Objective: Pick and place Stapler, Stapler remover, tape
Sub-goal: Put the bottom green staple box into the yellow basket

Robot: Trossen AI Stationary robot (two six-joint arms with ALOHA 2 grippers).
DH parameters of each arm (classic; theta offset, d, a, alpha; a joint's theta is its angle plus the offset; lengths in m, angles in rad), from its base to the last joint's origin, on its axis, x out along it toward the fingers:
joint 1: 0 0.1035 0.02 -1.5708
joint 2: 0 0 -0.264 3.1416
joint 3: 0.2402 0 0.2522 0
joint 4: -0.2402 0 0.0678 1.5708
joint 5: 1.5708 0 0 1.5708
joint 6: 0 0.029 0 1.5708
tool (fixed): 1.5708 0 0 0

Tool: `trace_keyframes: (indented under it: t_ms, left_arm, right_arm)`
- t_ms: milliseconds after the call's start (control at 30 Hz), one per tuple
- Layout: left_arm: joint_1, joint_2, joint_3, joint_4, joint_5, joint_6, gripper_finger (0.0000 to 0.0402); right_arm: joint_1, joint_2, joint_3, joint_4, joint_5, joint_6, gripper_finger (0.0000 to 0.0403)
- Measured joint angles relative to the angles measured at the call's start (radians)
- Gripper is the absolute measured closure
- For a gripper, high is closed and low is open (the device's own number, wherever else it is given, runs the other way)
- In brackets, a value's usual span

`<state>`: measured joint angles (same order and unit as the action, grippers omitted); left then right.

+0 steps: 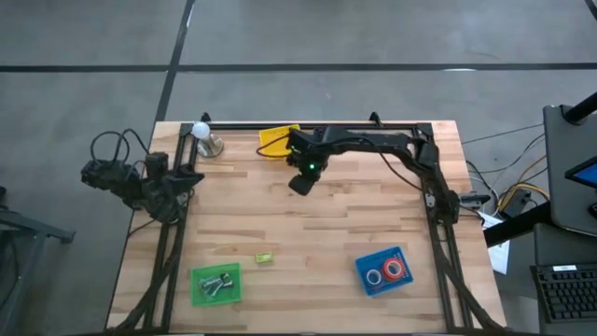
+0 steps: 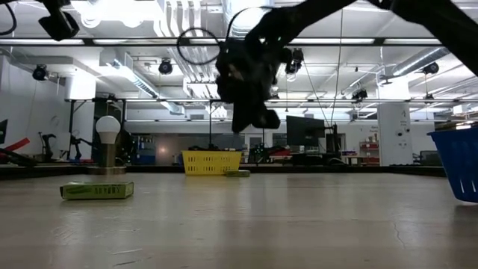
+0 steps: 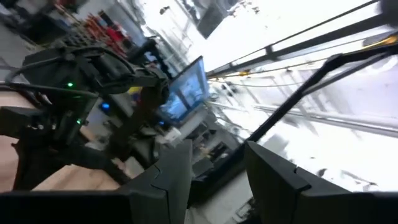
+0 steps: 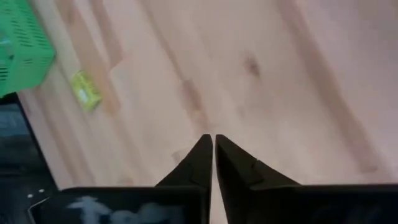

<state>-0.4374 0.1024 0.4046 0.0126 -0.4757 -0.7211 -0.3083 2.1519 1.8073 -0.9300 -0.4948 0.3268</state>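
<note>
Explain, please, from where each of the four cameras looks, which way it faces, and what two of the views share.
High view: above the table, facing straight down; both arms show, right gripper mid-table.
Low view: at table-top height, facing the room; right gripper hangs above.
Left wrist view: facing the room; left gripper open.
Right wrist view: facing down at the wood; right gripper shut, empty.
Shared: green basket in high and right wrist views.
</note>
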Motion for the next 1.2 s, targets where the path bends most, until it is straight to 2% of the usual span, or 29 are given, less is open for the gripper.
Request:
trace_keyframes:
  t_ms: [167, 300, 400, 533, 633, 700, 800, 900, 967, 1200]
  left_arm:
    - [0.0, 0.024, -0.001, 0.061, 0.019, 0.0, 0.025]
    - [0.0, 0.043, 0.001, 0.157, 0.02, 0.002, 0.025]
    - [0.0, 0.08, 0.002, 0.107, 0.0, -0.026, 0.0253]
    - [0.0, 0.217, 0.001, 0.056, 0.042, -0.17, 0.026]
    - [0.0, 0.368, 0.016, 0.018, 0.17, -0.239, 0.0264]
    - [0.0, 0.474, 0.057, -0.067, 0.242, -0.316, 0.0264]
    - [0.0, 0.633, 0.138, -0.236, 0.342, -0.38, 0.0254]
    - [0.0, 0.787, 0.215, -0.382, 0.391, -0.399, 0.0231]
    - [0.0, 0.873, 0.28, -0.415, 0.397, -0.396, 0.0209]
    - [0.001, 1.164, 0.512, -0.516, 0.374, -0.176, 0.013]
  right_arm:
    - [0.062, -0.151, -0.115, 0.139, 0.03, 0.132, 0.0395]
    - [0.122, -0.335, -0.271, 0.364, 0.063, 0.185, 0.0395]
    - [0.175, -0.489, -0.438, 0.597, 0.129, 0.213, 0.0395]
    - [0.215, -0.672, -0.683, 0.899, 0.173, 0.358, 0.0395]
    - [0.235, -0.802, -0.842, 1.078, 0.244, 0.341, 0.0395]
    - [0.238, -0.892, -0.915, 1.089, 0.281, 0.281, 0.0394]
    - [0.237, -1.005, -1.0, 1.073, 0.316, 0.326, 0.0394]
    - [0.245, -1.107, -1.066, 1.071, 0.318, 0.359, 0.0394]
    - [0.259, -1.169, -1.111, 1.069, 0.314, 0.366, 0.0394]
    - [0.306, -1.342, -1.255, 1.068, 0.313, 0.351, 0.0394]
